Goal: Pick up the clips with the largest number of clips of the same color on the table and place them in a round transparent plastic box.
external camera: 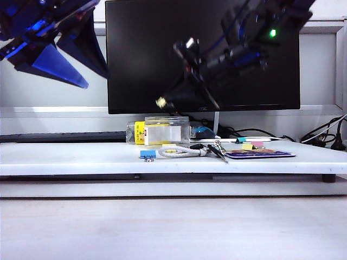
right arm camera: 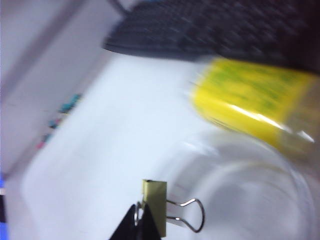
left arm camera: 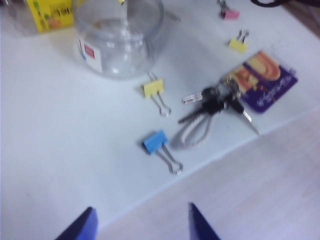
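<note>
My right gripper (right arm camera: 141,207) is shut on the wire handle of a pale-yellow clip (right arm camera: 156,200) and holds it in the air beside the open rim of the round transparent plastic box (right arm camera: 245,195). From the exterior view this gripper (external camera: 169,97) hangs above the box (external camera: 166,130), the clip (external camera: 160,102) at its tip. Two more yellow clips lie on the table, one (left arm camera: 153,88) close to the box (left arm camera: 119,37) and one (left arm camera: 238,44) farther off by the card. My left gripper (left arm camera: 141,208) is open and empty, high above the table's front edge (external camera: 65,59).
A blue clip (left arm camera: 154,141) lies near the front edge. Keys on a white cord (left arm camera: 212,100) and a purple card (left arm camera: 265,80) lie beside it. A pink clip (left arm camera: 230,14) and a yellow-labelled bottle (left arm camera: 50,12) sit farther back. A monitor (external camera: 203,54) and a keyboard (right arm camera: 210,30) stand behind.
</note>
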You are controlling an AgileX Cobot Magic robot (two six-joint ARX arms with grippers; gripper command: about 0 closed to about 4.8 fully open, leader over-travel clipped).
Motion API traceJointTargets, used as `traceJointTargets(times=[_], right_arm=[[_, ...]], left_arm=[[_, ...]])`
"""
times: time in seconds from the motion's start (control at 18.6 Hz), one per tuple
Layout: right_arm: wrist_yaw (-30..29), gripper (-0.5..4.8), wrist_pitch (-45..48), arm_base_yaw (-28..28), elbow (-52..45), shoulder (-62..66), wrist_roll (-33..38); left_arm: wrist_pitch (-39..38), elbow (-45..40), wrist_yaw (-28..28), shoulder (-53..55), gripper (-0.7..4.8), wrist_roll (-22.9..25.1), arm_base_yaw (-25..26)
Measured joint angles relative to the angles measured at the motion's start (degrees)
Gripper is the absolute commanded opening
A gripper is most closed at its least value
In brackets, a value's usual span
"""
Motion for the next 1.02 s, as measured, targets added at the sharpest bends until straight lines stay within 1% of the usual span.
traceJointTargets(times=[0.21, 0.27, 0.32, 0.38, 0.64, 0.81, 0.91, 1.02], right_arm=[[0.83, 0.06, -0.76, 0.02, 0.00, 0.94, -0.81], [0.76, 0.70, -0.42, 0.11, 0.04, 0.92, -1.25], [0.76, 1.54, -0.35, 0.13, 0.11, 0.92, -1.66], [0.74, 1.80, -0.35, 0.13, 0.11, 0.92, -2.08], [0.70, 1.80, -0.46, 0.09, 0.09, 0.92, -2.43], [-1.03, 1.78, -0.92, -0.66, 0.04, 0.20, -2.45], [-1.77, 1.76, -2.67, -2.43, 0.00, -2.47, -2.67], [-1.53, 1.76, -6.21, -5.18, 0.13, -6.69, -5.16]], left_arm=[[-1.18, 0.00, 0.00, 0.00, 2.46, 0.00, 0.00], [-1.18, 0.00, -0.02, 0.00, 2.46, 0.00, 0.02], [-1.18, 0.00, 0.00, 0.00, 2.46, 0.00, 0.02], [-1.18, 0.00, -0.02, 0.00, 2.46, 0.00, 0.00], [-1.18, 0.00, -0.02, 0.00, 2.46, 0.00, 0.00], [-1.18, 0.00, 0.00, 0.00, 2.46, 0.00, 0.00], [-1.20, 0.00, 0.00, 0.00, 2.46, 0.00, 0.02], [-1.20, 0.00, 0.00, 0.00, 2.47, 0.00, 0.02]])
